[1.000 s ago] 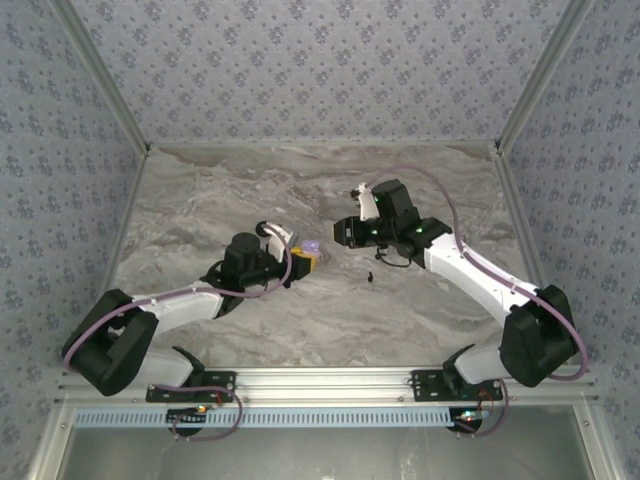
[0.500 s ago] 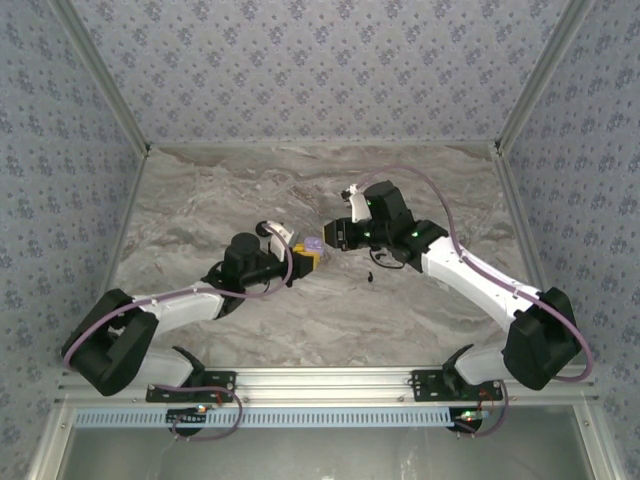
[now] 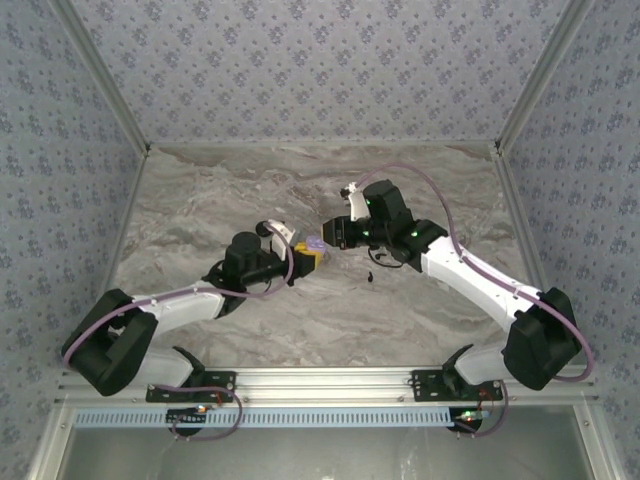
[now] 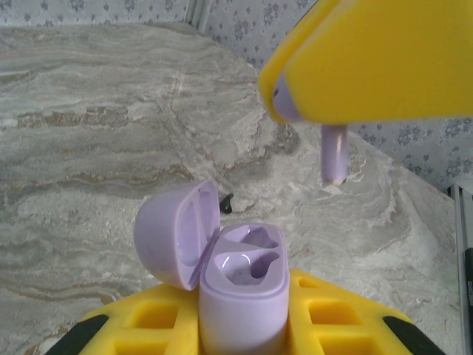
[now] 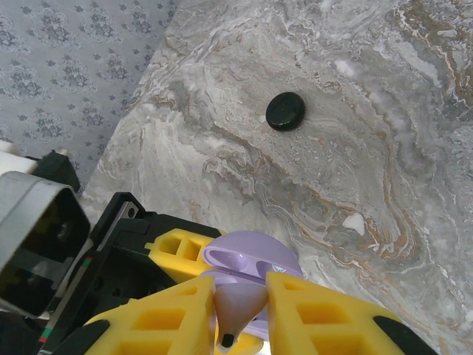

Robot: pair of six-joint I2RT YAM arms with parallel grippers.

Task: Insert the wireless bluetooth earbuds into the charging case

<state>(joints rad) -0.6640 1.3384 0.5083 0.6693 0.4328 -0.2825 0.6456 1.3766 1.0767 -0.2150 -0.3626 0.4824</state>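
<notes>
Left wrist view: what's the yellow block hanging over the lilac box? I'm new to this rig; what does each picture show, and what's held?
Two robot arms stand at the near edge of a marble table. The top view looks down from behind them: left arm on the left, right arm on the right. Each wrist also carries a camera. In the left wrist view, the yellow pieces at the bottom are the left arm's own jaws, shut on the lilac charging case, lid open, wells looking empty. The yellow block above is the right arm's jaws, shut on a lilac earbud, not yet in the case. The right wrist view shows that earbud above the case, and a black puck on the table.
</notes>
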